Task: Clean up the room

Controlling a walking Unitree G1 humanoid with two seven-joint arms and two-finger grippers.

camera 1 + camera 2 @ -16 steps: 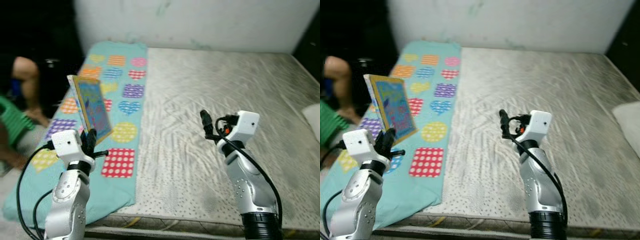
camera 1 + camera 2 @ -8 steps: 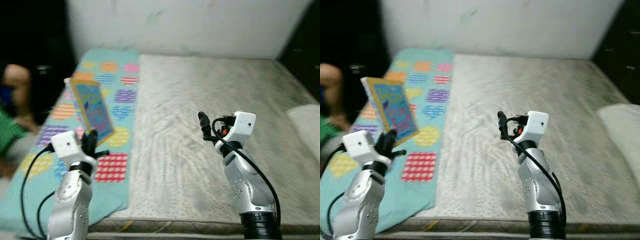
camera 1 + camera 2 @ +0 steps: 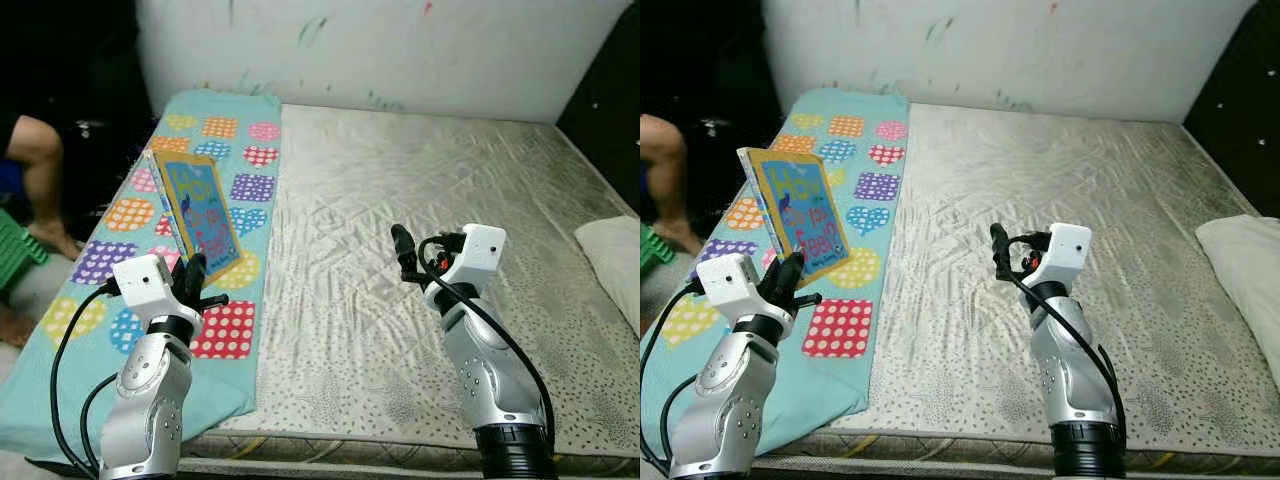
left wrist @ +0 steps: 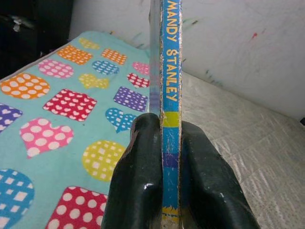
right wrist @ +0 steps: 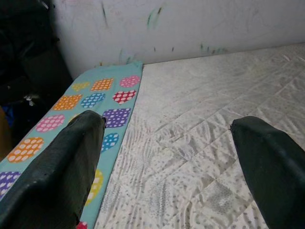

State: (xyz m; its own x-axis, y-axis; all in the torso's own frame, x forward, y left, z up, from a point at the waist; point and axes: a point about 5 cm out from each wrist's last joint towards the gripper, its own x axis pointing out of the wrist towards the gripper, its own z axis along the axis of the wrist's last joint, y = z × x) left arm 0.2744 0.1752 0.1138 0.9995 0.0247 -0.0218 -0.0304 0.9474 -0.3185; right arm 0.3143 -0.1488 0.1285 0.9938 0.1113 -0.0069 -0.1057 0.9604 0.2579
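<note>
My left gripper [image 3: 193, 277] is shut on the lower edge of a thin blue and yellow picture book [image 3: 199, 210], holding it upright above the teal blanket [image 3: 235, 130]. In the left wrist view the book's spine [image 4: 170, 71] stands clamped between the two black fingers [image 4: 138, 191]. My right gripper [image 3: 403, 247] hangs open over the middle of the bare grey mattress [image 3: 450, 190], with nothing between its fingers [image 5: 62, 167].
The teal blanket with coloured hearts and dotted squares covers the mattress's left side. A white pillow [image 3: 615, 255] lies at the right edge. A person's leg [image 3: 35, 165] and a green stool [image 3: 15, 255] are beside the bed on the left. A marked white wall [image 3: 380, 45] runs behind.
The camera has shifted and sharpened, showing more of the wall and pillow. The book has stayed clamped in my left gripper, tilting slightly. The right gripper has stayed open in about the same pose.
</note>
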